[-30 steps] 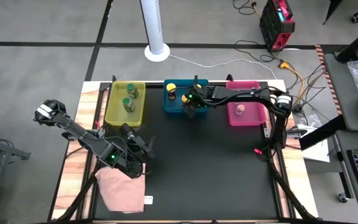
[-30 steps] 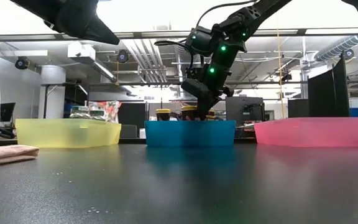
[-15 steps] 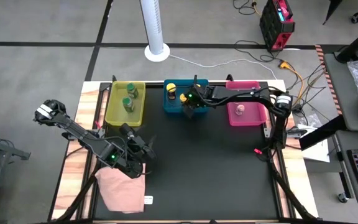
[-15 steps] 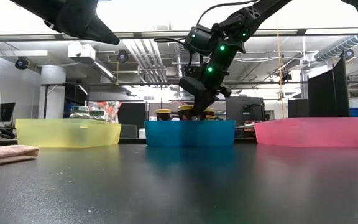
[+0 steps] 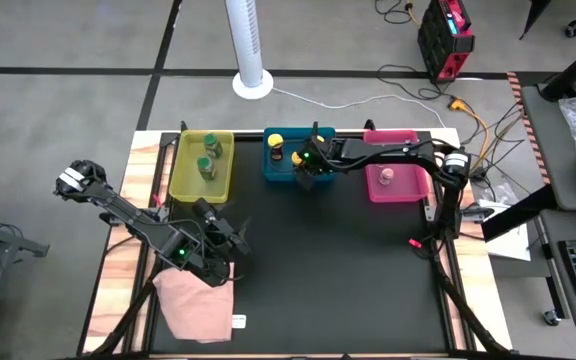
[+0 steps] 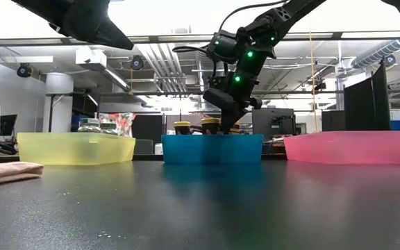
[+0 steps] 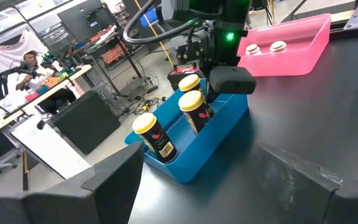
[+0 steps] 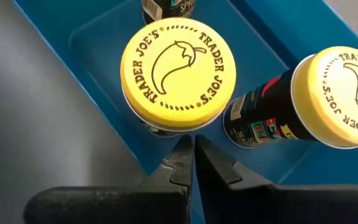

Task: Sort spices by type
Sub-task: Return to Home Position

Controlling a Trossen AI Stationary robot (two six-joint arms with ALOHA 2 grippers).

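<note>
Three spice jars with yellow lids (image 7: 194, 107) stand upright in the blue bin (image 7: 219, 134). My right gripper (image 8: 189, 149) hangs over the bin's near wall, shut, its tips beside one yellow lid (image 8: 178, 65); the high view shows it there too (image 5: 306, 172). Two green-lidded jars (image 5: 208, 156) stand in the yellow bin (image 5: 178, 172). White-lidded jars (image 7: 265, 47) sit in the pink bin (image 7: 303, 34). My left gripper (image 5: 230, 238) waits open above the table's near left, with nothing between its fingers. My right gripper's shut fingertips (image 8: 180, 163) slant down from the right, right at the near edge of the yellow lid (image 8: 178, 121) and over the blue bin's wall (image 8: 92, 93). Whether they touch the lid or the wall, I cannot tell.
A pink cloth (image 5: 196, 300) lies at the near left, under my left arm. The three bins line the far edge of the black mat (image 5: 338, 280). Past the table are a white pole's base (image 5: 253, 83), cables, and a seated person (image 7: 27, 62).
</note>
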